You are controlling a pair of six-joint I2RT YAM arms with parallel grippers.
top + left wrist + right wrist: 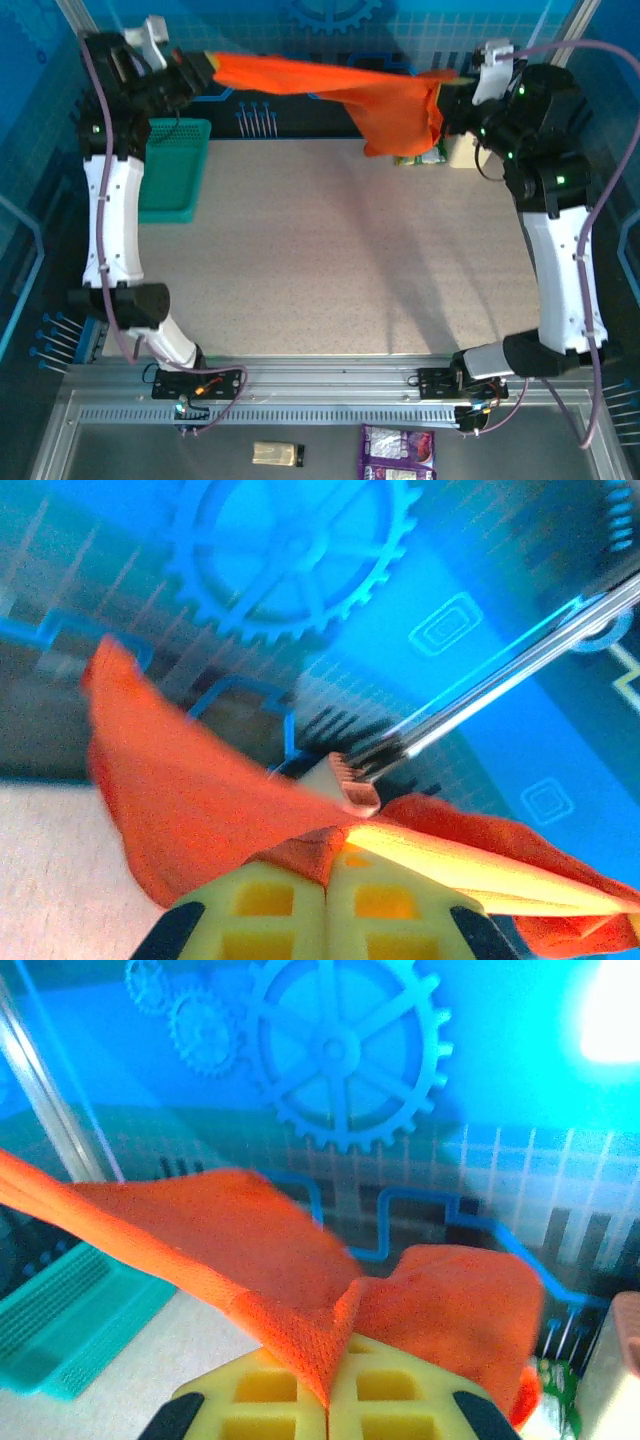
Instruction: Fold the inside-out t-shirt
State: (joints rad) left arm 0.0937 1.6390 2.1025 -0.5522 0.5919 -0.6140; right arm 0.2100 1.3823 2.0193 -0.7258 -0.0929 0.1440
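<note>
Orange t-shirt [330,80] strung in the air over the far side of my table [330,260].
At left, above the teal basket [172,175], my left pincer [207,68] is clamped fully closed on one end of the cloth. It stretches rightward, sagging in a bunch just before my right pincer [448,97], likewise closed tight on the other end.

Bright, even light, tinted strongly blue. White glare burns the right wrist view's top right corner. Faint soft shadows cross the table [330,270]. In the left wrist view the t-shirt [170,790] and far wall [300,560] look blurred.
</note>
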